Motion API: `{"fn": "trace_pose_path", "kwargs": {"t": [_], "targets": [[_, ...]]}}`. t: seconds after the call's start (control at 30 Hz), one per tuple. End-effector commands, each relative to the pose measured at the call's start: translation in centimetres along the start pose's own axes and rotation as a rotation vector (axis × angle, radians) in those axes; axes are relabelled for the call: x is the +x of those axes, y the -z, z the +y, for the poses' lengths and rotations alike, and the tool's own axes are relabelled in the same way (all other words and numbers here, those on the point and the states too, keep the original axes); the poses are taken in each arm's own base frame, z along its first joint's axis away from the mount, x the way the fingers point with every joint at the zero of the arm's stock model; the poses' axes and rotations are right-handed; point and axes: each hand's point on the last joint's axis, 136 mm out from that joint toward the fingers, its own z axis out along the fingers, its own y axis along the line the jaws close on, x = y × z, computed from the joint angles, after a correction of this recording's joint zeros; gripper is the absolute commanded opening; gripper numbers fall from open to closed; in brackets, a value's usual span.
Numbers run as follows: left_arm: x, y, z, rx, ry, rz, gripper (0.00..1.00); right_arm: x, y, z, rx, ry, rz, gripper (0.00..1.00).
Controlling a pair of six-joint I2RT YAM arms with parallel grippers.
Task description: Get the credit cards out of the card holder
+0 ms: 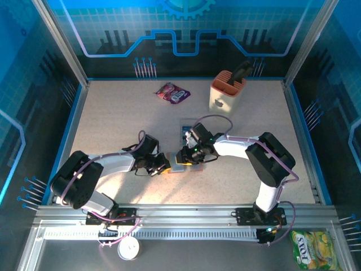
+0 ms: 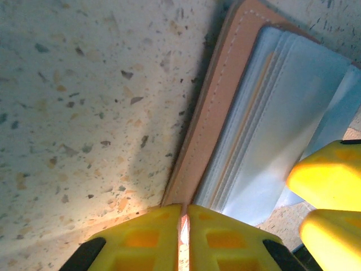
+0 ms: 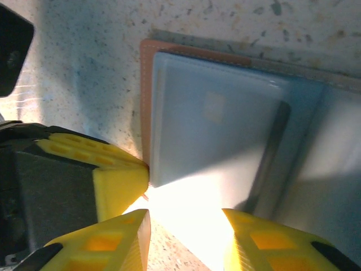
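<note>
Two claws meet over the card holder [image 2: 208, 130], which lies opened flat near the middle of the table [image 1: 113, 124], tan leather border outward, grey-blue pockets facing up. Left claw [image 2: 181, 237]: fingers pressed together, with a sliver of tan between them at the holder's near corner. I read this as a pinch on the leather rim, and a shallow one. Right claw [image 3: 186, 219]: fingers spread, straddling the near edge of the pocket panel; glare between them hides whether either pad touches anything. Credit cards [image 2: 251, 127] show as thin stacked edges inside the pocket, one stripe tan; none visibly drawn out. Risks, as judged: (1) The anchor is a single corner, so a pull by the right claw could pivot the holder about that point or strip the rim from the pinch, and the whole holder would slide with the card. (2) Closing at this spot, the right claw may catch pocket fabric along with a card, or several cards at once, lifting the holder instead of emptying it. (3) Cards look thin and slick; a nip on the very edge could slip off. (4) The two claws' yellow fingers stand just beside each other at that corner, so a sideways correction risks a knock that loosens the anchor.
</note>
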Motion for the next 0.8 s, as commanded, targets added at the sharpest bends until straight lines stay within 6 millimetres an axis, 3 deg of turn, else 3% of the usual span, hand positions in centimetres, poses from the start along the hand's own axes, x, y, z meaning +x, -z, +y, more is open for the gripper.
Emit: {"fn": "trace_pose_path", "kwargs": {"t": [0.0, 0.5, 0.77], "targets": [[0.6, 0.0, 0.5, -0.024, -0.006, 0.021, 0.13, -0.3, 0.3, -1.1, 0.055, -0.005, 0.005, 0.38], [0.5, 0.0, 0.5, -0.031, -0.019, 0.023, 0.13, 0.3, 0.9, -2.4, 0.094, -0.008, 0.017, 0.38], [-0.2, 1.6, -1.5, 0.000, -0.045, -0.020, 0.16, 0.2, 0.8, -2.1, 0.076, -0.008, 0.023, 0.38]]}}
